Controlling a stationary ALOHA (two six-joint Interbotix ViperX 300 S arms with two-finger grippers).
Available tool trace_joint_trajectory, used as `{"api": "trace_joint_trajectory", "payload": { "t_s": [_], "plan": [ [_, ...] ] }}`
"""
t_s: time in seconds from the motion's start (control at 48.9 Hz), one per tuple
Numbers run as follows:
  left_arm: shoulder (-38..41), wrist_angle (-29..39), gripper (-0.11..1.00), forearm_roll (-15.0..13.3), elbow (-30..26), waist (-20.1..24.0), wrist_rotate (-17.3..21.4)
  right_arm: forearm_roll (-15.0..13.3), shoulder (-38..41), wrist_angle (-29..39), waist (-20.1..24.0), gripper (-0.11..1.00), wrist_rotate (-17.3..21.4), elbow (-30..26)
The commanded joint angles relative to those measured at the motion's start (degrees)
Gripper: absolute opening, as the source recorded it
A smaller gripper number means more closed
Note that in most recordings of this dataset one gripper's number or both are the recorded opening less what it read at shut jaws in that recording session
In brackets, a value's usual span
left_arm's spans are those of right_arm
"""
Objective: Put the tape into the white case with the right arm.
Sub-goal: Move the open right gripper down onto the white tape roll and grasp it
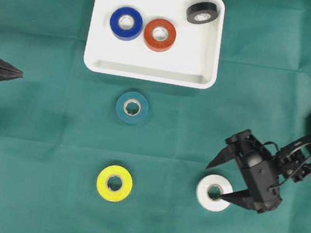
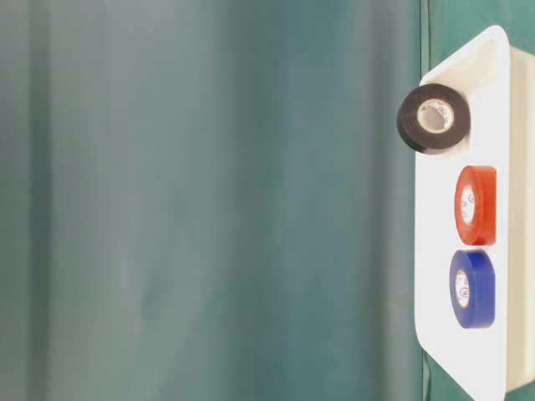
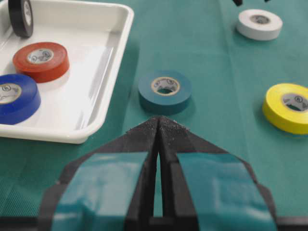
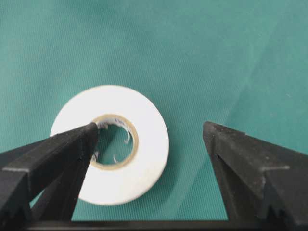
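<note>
White tape [image 1: 214, 193] lies flat on the green cloth [image 1: 41, 137], well apart from the white case [image 1: 204, 60], which holds blue, red and black rolls. The right gripper [image 1: 220, 181] hangs over it, jaws spread wide, one fingertip over the roll's hole. The left gripper [image 3: 159, 126] is clenched, holding nothing.

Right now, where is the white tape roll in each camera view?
Overhead: white tape roll lower right, under the open right gripper.
Table-level: not in view.
Left wrist: top right.
Right wrist: centre-left, one finger over its hole.
Shared landmark: the yellow roll, beside it in the overhead and left wrist views.
</note>
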Motion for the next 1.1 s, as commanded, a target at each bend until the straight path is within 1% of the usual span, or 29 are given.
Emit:
{"api": "trace_joint_trajectory", "payload": {
  "t_s": [0.0,0.368,0.552,0.716,0.941,1.044,1.085],
  "plan": [
    [0.4,-0.3,0.0,0.0,-0.7,0.2,0.0,-0.1,1.1,-0.5,0.4,0.64,0.1,-1.8],
    [0.4,-0.3,0.0,0.0,-0.6,0.2,0.0,-0.1,2.6,1.8,0.4,0.64,0.4,-2.6],
    [0.4,-0.3,0.0,0.0,-0.7,0.2,0.0,-0.2,6.2,4.6,0.4,0.64,0.3,-4.1],
    [0.4,-0.3,0.0,0.0,-0.6,0.2,0.0,-0.1,9.1,4.7,0.5,0.64,0.2,-5.9],
    [0.4,-0.3,0.0,0.0,-0.6,0.2,0.0,-0.1,9.7,5.4,0.4,0.64,0.0,-6.6],
    [0.4,-0.3,0.0,0.0,-0.6,0.2,0.0,-0.2,9.7,6.2,0.4,0.6,0.1,-6.4],
    [0.4,-0.3,0.0,-0.1,-0.6,0.2,0.0,-0.1,9.6,6.5,0.4,0.54,0.3,-6.5]
  ]
}}
